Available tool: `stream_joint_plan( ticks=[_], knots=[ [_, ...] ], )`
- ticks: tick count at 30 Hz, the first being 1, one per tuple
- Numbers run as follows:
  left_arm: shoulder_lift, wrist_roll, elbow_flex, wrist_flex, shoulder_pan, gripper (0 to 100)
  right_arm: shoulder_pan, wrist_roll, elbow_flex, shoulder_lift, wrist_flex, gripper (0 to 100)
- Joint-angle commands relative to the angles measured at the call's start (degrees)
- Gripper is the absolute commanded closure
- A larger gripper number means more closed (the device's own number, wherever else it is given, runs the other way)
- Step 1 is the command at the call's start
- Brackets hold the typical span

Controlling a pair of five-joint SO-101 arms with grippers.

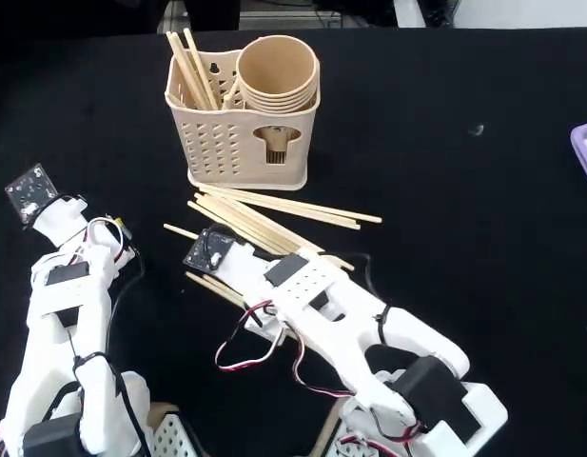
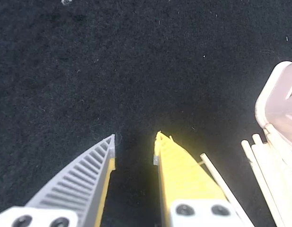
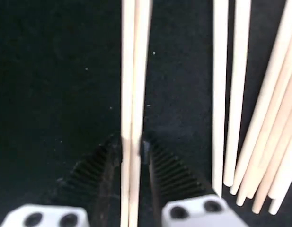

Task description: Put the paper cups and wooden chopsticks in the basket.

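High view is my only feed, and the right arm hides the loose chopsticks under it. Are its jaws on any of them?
Observer: Yes. The right gripper has its jaws shut on a pair of chopsticks lying side by side.
Operator: And the left arm's jaws?
Observer: The left gripper is open, its jaws holding nothing, over the bare black table.

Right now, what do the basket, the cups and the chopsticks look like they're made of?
The basket: likely moulded plastic, beige, smooth, with rows of punched holes. The cups: seemingly paper, matte tan, thin rolled rims, nested in a stack. The chopsticks: pale wood, apparently unvarnished, matte and straight.
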Motion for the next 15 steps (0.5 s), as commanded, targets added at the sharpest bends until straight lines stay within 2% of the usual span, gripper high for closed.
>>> stream_joint_plan(
  ticks=[1,10,15],
  knots=[
    [-1.05,0.09,-0.57,-1.05,0.04,86,1.23,0.79,-0.22,-2.33,0.00,98.8],
    [-1.23,0.09,-0.57,-1.05,0.04,86,1.23,0.35,-8.13,-13.85,9.49,98.8],
    [-1.23,0.09,-0.57,-1.05,0.04,86,3.87,0.35,-10.86,-22.64,9.67,98.8]
  ],
)
